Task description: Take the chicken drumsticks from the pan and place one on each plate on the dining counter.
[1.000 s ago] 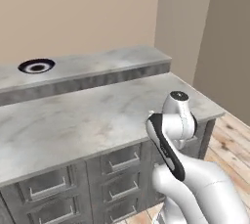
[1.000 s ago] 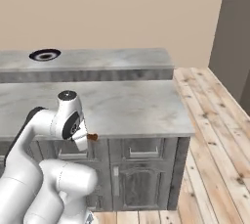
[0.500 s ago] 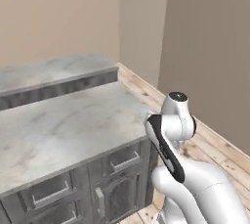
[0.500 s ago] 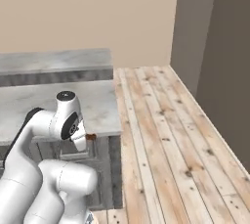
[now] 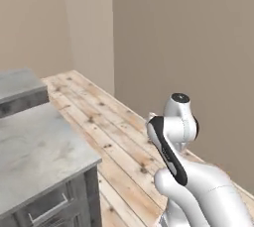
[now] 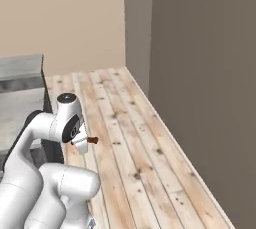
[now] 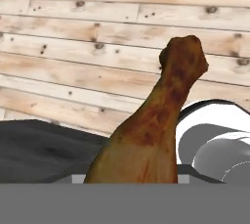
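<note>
A chicken drumstick [image 7: 156,125] is held in the gripper [image 6: 86,140], closed on it as far as can be made out, above the wooden floor [image 6: 125,138]. The dining counter [image 5: 20,85] is seen at the left, beside the lower worktop [image 5: 34,156].

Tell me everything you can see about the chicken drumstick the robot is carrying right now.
The chicken drumstick is glossy orange-brown meat with darker reddish streaks, thick at the base and narrowing to a knobby end. In the hand view it rises from the bottom of the picture, leaning toward the upper right, with the wooden plank floor behind it. Its lower part is cut off there, so the grip itself is hidden. In the right base view its small brown tip sticks out sideways beside the arm, above the floor.
</note>
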Controlling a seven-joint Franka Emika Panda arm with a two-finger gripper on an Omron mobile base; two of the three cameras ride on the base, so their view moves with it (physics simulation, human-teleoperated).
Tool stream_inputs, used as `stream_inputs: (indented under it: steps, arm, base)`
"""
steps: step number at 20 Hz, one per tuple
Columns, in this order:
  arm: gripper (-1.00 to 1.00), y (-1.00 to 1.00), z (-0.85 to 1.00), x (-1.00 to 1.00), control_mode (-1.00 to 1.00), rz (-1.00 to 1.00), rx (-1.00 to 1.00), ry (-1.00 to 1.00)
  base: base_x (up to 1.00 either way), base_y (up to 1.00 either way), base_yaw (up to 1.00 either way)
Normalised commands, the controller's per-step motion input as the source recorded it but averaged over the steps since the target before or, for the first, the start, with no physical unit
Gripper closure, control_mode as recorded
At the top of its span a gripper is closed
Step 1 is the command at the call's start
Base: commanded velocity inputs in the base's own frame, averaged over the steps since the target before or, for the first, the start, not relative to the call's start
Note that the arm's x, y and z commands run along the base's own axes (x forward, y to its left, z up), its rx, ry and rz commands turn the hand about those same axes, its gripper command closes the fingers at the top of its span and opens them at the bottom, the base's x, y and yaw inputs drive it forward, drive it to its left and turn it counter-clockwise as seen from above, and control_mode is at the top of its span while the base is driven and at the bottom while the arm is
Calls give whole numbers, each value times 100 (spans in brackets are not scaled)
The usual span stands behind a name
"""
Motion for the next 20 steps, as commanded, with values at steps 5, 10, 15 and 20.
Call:
stream_inputs:
  steps: [5,10,15,20]
  arm:
    - [100,0,0,0,100,0,0,0]
    - [100,0,0,0,100,0,0,0]
    - [100,0,0,0,100,0,0,0]
    - [100,0,0,0,100,0,0,0]
  base:
    - [88,-92,2]
    - [100,-71,34]
    - [100,-57,46]
    - [100,-24,57]
